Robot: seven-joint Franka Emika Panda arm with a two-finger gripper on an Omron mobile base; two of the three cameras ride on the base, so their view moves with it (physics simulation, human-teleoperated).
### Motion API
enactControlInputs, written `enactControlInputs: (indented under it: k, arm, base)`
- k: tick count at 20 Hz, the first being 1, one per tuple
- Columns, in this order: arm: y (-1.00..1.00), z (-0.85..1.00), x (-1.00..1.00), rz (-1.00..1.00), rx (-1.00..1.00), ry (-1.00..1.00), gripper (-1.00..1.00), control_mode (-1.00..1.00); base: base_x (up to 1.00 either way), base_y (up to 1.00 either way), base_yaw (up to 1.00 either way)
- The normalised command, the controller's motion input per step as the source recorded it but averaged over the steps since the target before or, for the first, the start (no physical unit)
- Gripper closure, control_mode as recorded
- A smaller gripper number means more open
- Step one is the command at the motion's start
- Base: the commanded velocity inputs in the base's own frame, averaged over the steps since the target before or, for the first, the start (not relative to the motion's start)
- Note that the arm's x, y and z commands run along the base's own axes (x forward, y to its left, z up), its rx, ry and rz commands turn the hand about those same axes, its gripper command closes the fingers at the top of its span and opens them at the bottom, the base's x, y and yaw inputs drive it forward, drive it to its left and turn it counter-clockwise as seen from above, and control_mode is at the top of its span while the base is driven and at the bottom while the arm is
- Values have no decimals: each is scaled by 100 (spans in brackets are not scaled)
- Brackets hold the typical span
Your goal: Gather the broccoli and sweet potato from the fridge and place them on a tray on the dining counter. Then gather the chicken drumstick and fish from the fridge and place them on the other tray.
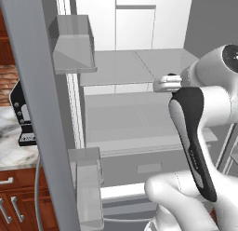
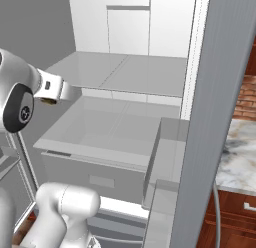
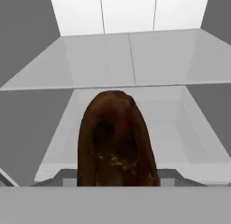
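Hand view: a brown, elongated lump, rounded at its far end, rises straight ahead of the claw and blocks the fingertips from sight. By its dark browned skin with small golden flecks I take it for the chicken drumstick [image 3: 116, 139], though a sweet potato cannot be ruled out. Judged handling: moderately light, firm at the core but with a greasy, rounded skin that could slip or pivot between flat pads. Best hold would be across the thick middle, not the tapering end, with steady pressure.

Item sits so close in front of the claw, pointing along it, that it reads as held there. Actual pad contact is hidden, so I cannot tell how wide the jaws stand or whether they press on it.

Right base view: the claw [image 2: 49, 100] hangs at the fridge mouth, a small tan-brown scrap showing just beneath the wrist, probably the same item.

Left base view: the hand is in plain view just above the arm's dark forearm.

Beyond the claw: a glass shelf [image 3: 131, 58] ahead and above, and a pale drawer bin [image 3: 189, 128] ahead and below. Both look bare in the hand view.

To the claw's side in the right base view, the open fridge door [image 2: 220, 117] with its door bins stands near.
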Motion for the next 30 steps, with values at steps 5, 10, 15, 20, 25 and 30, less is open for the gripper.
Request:
enactControlInputs:
  k: [5,10,15,20,25,30]
  arm:
    - [-21,0,-51,0,0,0,100,-100]
    - [-12,0,-33,0,0,0,100,-100]
    - [-1,0,-25,0,0,0,100,-100]
    - [0,0,-8,0,0,0,100,-100]
    - [0,0,0,0,0,0,100,-100]
    - [-1,0,-1,0,0,0,100,-100]
  base:
    - [0,0,0]
    - [0,0,0]
    - [0,0,0]
    - [0,0,0]
    - [0,0,0]
    - [0,0,0]
